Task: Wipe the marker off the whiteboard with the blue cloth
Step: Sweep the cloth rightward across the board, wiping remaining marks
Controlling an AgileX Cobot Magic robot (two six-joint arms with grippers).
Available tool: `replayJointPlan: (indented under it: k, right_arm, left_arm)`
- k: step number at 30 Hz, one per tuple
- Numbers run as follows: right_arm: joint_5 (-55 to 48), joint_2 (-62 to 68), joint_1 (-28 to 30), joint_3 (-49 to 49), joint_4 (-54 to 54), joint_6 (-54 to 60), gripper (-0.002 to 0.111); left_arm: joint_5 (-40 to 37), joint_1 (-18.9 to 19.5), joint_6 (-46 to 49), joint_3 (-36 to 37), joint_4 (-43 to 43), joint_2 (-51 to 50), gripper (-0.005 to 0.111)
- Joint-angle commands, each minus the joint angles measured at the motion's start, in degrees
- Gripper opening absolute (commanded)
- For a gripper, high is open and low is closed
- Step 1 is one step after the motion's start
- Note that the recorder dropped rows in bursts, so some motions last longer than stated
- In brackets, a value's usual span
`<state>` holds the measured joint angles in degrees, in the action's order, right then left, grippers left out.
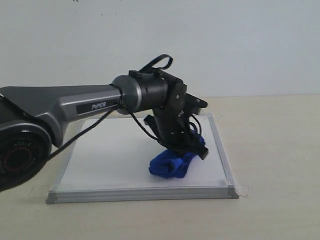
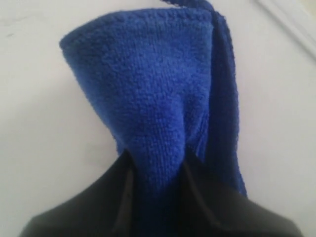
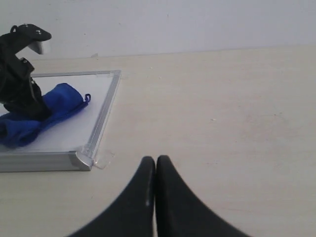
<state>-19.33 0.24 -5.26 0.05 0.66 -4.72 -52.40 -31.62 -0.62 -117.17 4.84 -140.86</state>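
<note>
Left claw (image 1: 192, 145) clamping blue cloth (image 1: 170, 166); cloth lying on whiteboard (image 1: 115, 150), close to board's edge on right claw's side, long way slanting across board; bare board stretching away from that edge; right claw (image 3: 156, 163) pinched shut, empty, held up off board; marker not showing.

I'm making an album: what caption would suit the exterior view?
The left gripper holds a bunched blue cloth on the whiteboard, which lies flat on a pale table.

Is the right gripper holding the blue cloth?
No: the right gripper is shut and empty, off the whiteboard, while the left gripper pinches the blue cloth.
</note>
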Motion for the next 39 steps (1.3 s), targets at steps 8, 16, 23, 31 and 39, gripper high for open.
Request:
replayJointPlan:
  k: [8, 16, 23, 31, 39]
  right_arm:
    - [0.4, -0.2, 0.1, 0.0, 0.1, -0.1, 0.000]
    - [0.4, -0.2, 0.1, 0.0, 0.1, -0.1, 0.000]
    - [0.4, -0.2, 0.1, 0.0, 0.1, 0.0, 0.000]
    - [0.4, -0.2, 0.1, 0.0, 0.1, -0.1, 0.000]
    - [0.4, -0.2, 0.1, 0.0, 0.1, -0.4, 0.000]
  left_arm:
    - [-2.2, 4.7, 1.9, 0.5, -6.3, -1.8, 0.004]
    - [-0.8, -6.8, 9.9, 0.5, -8.9, -1.8, 0.004]
    - [4.2, -4.1, -1.3, 0.5, 3.3, -1.8, 0.004]
    - [-2.7, 4.6, -7.1, -0.2, 7.0, -2.0, 0.004]
    - [-3.7, -1.3, 0.0, -0.2, -2.6, -2.1, 0.004]
